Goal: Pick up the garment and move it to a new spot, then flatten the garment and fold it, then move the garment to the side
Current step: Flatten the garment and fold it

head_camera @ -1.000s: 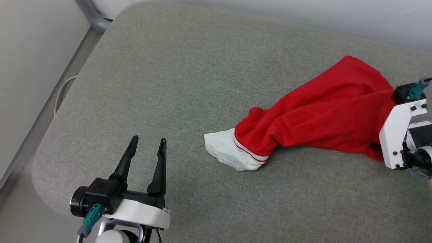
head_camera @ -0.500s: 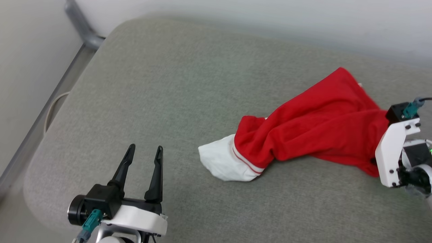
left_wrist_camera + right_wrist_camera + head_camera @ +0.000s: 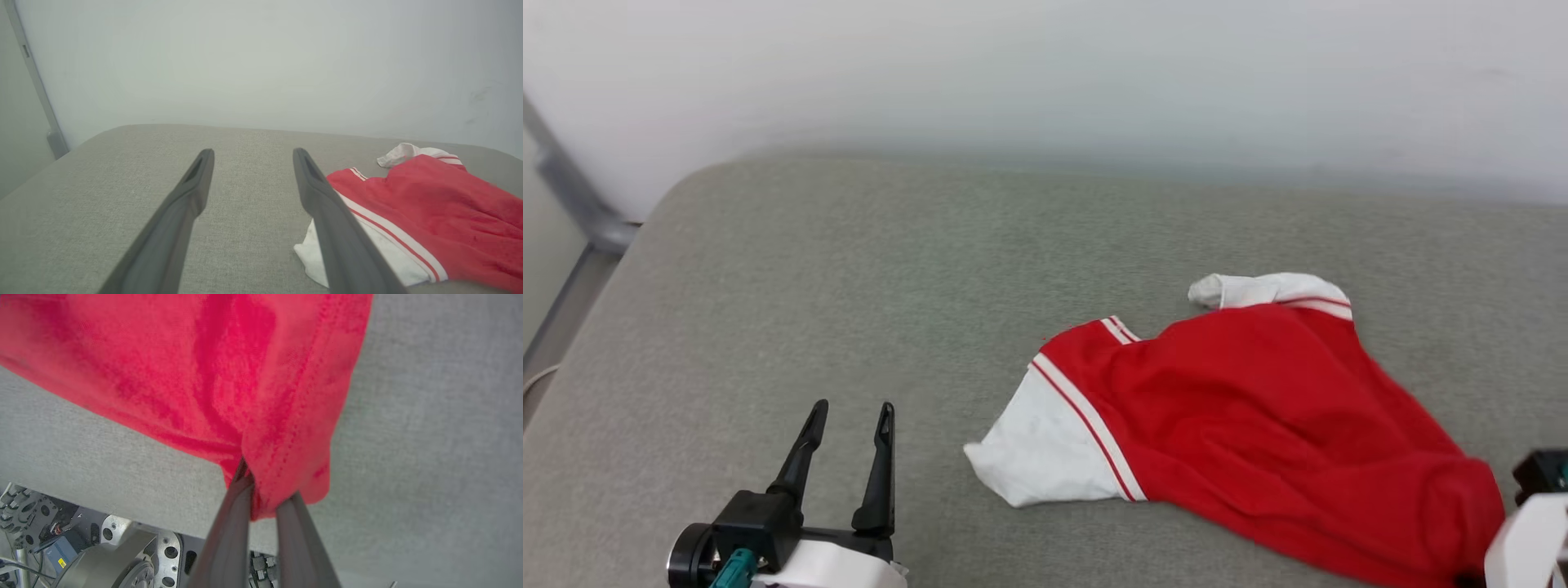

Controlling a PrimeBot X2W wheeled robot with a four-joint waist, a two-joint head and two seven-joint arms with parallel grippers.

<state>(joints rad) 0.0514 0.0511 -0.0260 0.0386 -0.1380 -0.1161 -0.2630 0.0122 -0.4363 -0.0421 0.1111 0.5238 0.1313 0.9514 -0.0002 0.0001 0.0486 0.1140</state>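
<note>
The garment (image 3: 1258, 416) is a red T-shirt with white sleeves and striped trim, lying spread on the grey cushion (image 3: 849, 269) right of centre. One white sleeve (image 3: 1045, 449) points toward me and another (image 3: 1266, 287) lies at the far side. No lettering shows. My right gripper (image 3: 267, 490) is shut on the red hem at the near right; in the head view its white bracket (image 3: 1523, 543) shows at the corner. My left gripper (image 3: 852, 408) stands open over bare cushion, left of the near sleeve, and its fingers (image 3: 327, 212) frame bare cushion in the left wrist view.
A pale wall (image 3: 1045, 73) runs behind the cushion. A grey metal post (image 3: 572, 196) stands at the far left corner. In the right wrist view my own base (image 3: 122, 555) shows below the cushion's near edge (image 3: 122, 506).
The head camera has tilted up. The garment went from a bunched strip to a wider spread with a second sleeve showing. My right gripper has pulled the hem toward the near right corner.
</note>
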